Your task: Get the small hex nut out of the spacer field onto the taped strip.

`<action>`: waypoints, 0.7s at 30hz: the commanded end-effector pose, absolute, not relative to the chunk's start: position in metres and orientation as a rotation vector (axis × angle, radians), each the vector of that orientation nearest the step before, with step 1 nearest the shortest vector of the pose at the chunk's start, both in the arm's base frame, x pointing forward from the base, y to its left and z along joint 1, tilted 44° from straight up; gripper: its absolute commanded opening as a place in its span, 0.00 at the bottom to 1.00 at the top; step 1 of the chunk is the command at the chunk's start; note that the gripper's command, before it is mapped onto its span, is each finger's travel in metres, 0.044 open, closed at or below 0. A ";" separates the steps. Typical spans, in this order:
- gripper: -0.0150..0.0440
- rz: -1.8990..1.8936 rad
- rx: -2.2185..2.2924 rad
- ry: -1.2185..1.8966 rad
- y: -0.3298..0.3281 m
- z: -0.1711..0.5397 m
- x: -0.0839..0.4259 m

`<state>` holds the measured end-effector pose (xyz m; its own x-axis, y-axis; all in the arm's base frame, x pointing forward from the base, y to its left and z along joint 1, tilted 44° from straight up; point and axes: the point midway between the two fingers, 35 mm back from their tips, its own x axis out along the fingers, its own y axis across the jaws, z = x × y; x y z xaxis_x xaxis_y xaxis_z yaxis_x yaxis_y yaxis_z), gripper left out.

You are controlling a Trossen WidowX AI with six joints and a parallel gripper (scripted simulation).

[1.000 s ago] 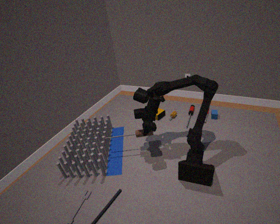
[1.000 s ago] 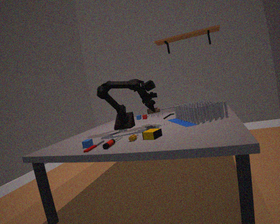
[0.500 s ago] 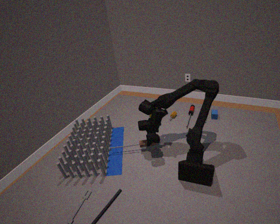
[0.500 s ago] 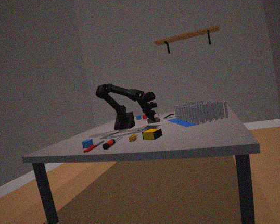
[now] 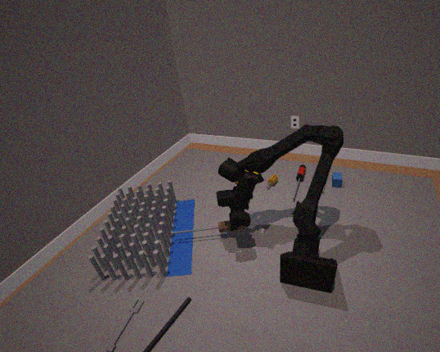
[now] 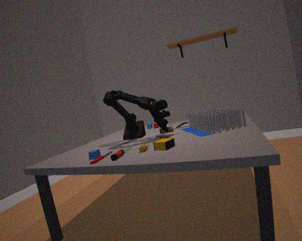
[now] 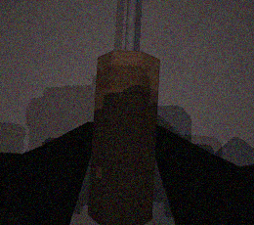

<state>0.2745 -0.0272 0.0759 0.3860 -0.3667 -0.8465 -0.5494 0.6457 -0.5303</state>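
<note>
Gripper (image 5: 233,227) (image 6: 166,130) (image 7: 124,130) narrowed on a wooden handle (image 5: 223,227) (image 6: 170,129) (image 7: 126,73), a finger at either side. The handle's long axis points out ahead, away from the arm's base; the thin shaft (image 5: 206,230) (image 6: 178,127) (image 7: 129,24) carries that line on toward the spacers (image 5: 145,235) (image 6: 217,120).

Nut: not picked out in any view. By the task it lies deep among the spacers, so beyond the blue strip (image 5: 183,237) (image 6: 196,131) from the gripper. The coming move likely turns on the shaft's line matching an open lane — a small yaw error could push the tip into a spacer.

Top view: shaft seen across the strip to the front row, its end lost there; cannot tell whether it touches. Its shadow runs apart from it, so I judge it raised over the tabletop (image 5: 251,303) (image 6: 209,148) (image 7: 207,49). This view also gives a forked tool (image 5: 126,325), not clear in the exterior one.

Exterior view: whole yellow block (image 6: 160,144), mostly masked by the arm from the top — and a red block (image 6: 156,125) behind the gripper. Wrist view: handle squarely between the fingers, but neither strip nor spacers.
</note>
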 end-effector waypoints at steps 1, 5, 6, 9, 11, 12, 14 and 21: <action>0.25 0.149 -0.923 1.210 -0.025 0.075 0.278; 0.25 0.149 -0.923 1.210 -0.024 0.075 0.280; 0.25 0.149 -0.923 1.210 -0.023 0.074 0.280; 0.25 0.149 -0.923 1.210 -0.023 0.074 0.281; 0.25 0.149 -0.923 1.209 -0.022 0.073 0.282; 0.25 0.149 -0.923 1.209 -0.022 0.073 0.283; 0.25 0.149 -0.923 1.209 -0.022 0.073 0.284; 0.25 0.148 -0.922 1.209 -0.020 0.072 0.287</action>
